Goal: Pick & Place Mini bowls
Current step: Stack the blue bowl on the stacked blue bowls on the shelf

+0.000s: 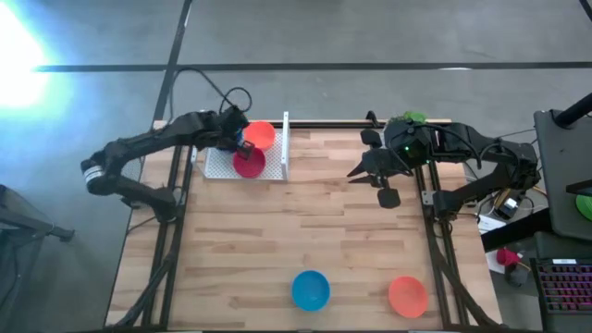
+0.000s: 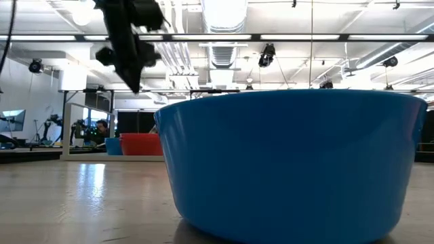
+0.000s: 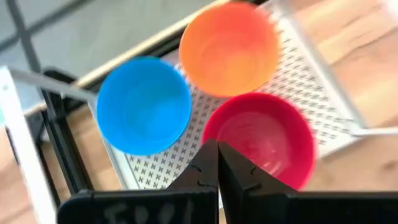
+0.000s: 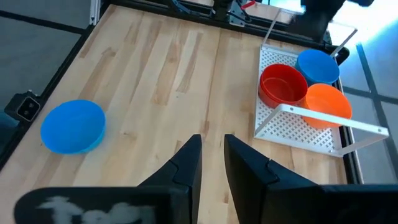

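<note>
Three mini bowls sit together in a white perforated rack (image 1: pixel 222 168) at the far left corner of the table (image 1: pixel 305 231): a red bowl (image 1: pixel 249 164), an orange bowl (image 1: pixel 261 135) just beyond it, and a blue bowl (image 3: pixel 143 104) beside both, which the left arm hides from above but which shows plainly in the left wrist view. In that view the three rims lie close together, the red bowl (image 3: pixel 261 137) and orange bowl (image 3: pixel 229 47) touching or nearly so. Two more bowls stand loose on the bare wood at the near edge, well apart from the rack: a second blue bowl (image 1: pixel 311 289) near the middle and a second orange bowl (image 1: pixel 408 296) toward the right corner. The second blue bowl (image 2: pixel 291 163) fills most of the low view, upright on its base. The left gripper (image 1: pixel 242 144) hangs over the rack, directly above the red bowl, its fingers (image 3: pixel 205 171) pressed together with nothing between them. The right gripper (image 1: pixel 368 169) is held above the table near the far right side, clear of all bowls, pointing toward the rack; its fingers (image 4: pixel 186 163) stand slightly apart and hold nothing. In the right wrist view the rack (image 4: pixel 292 127) with its three bowls lies ahead, and the second blue bowl (image 4: pixel 73 126) lies off to one side on the wood. A person (image 2: pixel 102 130) sits in the room well behind the table.
</note>
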Available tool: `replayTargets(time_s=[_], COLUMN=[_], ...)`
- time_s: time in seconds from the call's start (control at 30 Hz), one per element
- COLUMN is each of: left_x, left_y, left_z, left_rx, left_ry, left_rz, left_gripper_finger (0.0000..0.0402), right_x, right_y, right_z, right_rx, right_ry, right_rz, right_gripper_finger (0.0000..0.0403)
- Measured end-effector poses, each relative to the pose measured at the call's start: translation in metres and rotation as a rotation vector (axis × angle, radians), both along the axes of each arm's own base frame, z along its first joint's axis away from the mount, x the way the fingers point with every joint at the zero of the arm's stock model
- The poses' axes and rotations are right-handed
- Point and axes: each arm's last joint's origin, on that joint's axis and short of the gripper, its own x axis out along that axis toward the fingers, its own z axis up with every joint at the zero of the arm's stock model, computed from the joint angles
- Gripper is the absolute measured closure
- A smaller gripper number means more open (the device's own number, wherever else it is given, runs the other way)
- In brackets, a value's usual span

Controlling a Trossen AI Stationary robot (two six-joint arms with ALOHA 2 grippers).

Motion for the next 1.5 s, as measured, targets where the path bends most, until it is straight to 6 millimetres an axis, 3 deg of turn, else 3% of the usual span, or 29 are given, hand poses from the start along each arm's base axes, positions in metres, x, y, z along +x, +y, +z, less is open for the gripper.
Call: replayTargets(time_s=[0.3, 0.43, 0.63, 1.0, 1.3, 1.5], left_x=[-0.021, -0.023, -0.027, -0.034, -0.038, -0.036], left_y=[-0.062, -0.093, -0.126, -0.153, -0.168, -0.182], left_z=[0.036, 0.041, 0.045, 0.048, 0.05, 0.047], left_rx=[0.138, 0.187, 0.224, 0.222, 0.083, 0.078], left_ry=[-0.136, -0.182, -0.301, -0.355, -0.435, -0.427], left_rz=[-0.308, -0.513, -0.635, -0.714, -0.771, -0.83], left_gripper_finger=[0.0402, 0.0402, 0.0401, 0.0401, 0.0401, 0.0401], right_x=[0.001, 0.003, 0.006, 0.016, 0.032, 0.03], right_y=[0.0, 0.001, 0.001, 0.027, 0.06, 0.069], right_z=[-0.005, -0.017, -0.032, -0.051, -0.067, -0.068], right_rx=[0.058, 0.081, 0.144, 0.214, 0.355, 0.33], right_ry=[0.024, 0.07, 0.124, 0.217, 0.349, 0.354], right_rz=[-0.048, -0.063, -0.118, -0.099, 0.153, 0.237], right_gripper_finger=[0.034, 0.0341, 0.0347, 0.0351, 0.0351, 0.0351])
